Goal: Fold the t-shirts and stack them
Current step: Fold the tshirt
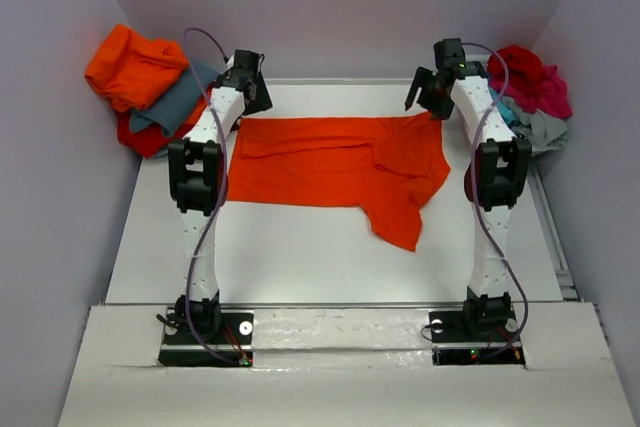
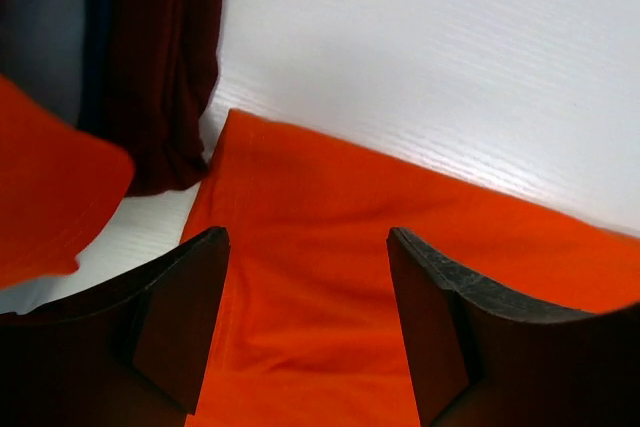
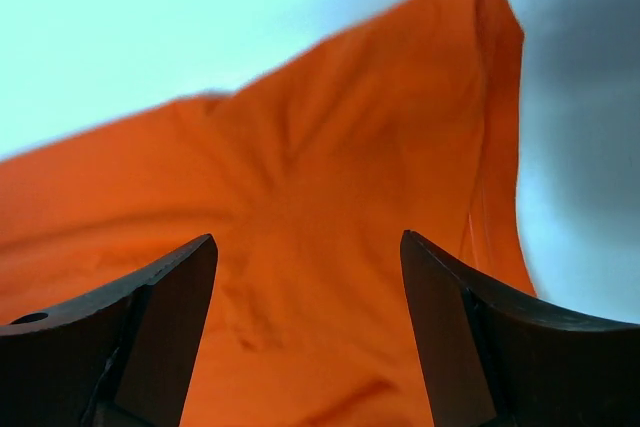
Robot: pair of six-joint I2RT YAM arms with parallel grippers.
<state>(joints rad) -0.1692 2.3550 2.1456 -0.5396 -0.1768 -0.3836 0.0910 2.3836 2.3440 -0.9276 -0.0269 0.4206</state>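
Note:
An orange-red t-shirt [image 1: 340,162] lies partly folded on the white table, one sleeve hanging toward the near side. My left gripper [image 1: 255,87] is open above the shirt's far left corner; the left wrist view shows that cloth [image 2: 320,277] between the spread fingers. My right gripper [image 1: 425,92] is open above the shirt's far right corner; the right wrist view shows the cloth [image 3: 310,217] under the open jaws. Neither holds anything. A pile of orange, slate-grey and red shirts [image 1: 145,82] lies at the far left. A pile of crimson, red and grey shirts [image 1: 530,92] lies at the far right.
Grey walls close the table [image 1: 300,257] in on the left, back and right. A dark red shirt [image 2: 165,67] of the left pile lies just beside the spread shirt's corner. A metal rail [image 1: 555,237] runs along the table's right edge.

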